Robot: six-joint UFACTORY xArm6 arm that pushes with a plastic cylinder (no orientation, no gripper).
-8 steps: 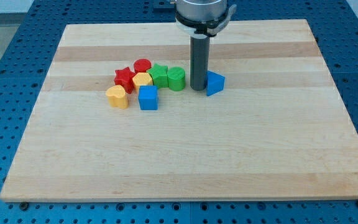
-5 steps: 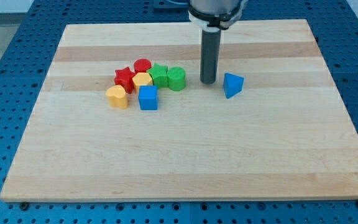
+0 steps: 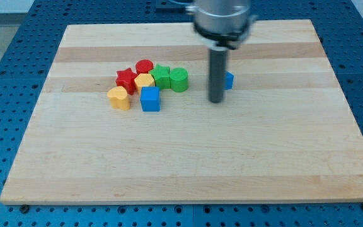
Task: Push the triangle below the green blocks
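Beside blue triangle (image 3: pixel 229 80), my tip (image 3: pixel 216 100)

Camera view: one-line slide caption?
My tip in front of the partly hidden blue triangle block, right of two green blocks.

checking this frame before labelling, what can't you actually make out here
- Blue triangle: camera view, mostly hidden behind the rod; only a sliver shows at its right.
- Whether my tip touches the triangle: cannot tell.
- Arm above the rod: blurred and cut off by the view's top edge.
- Red cylinder: partly hidden by the yellow block.
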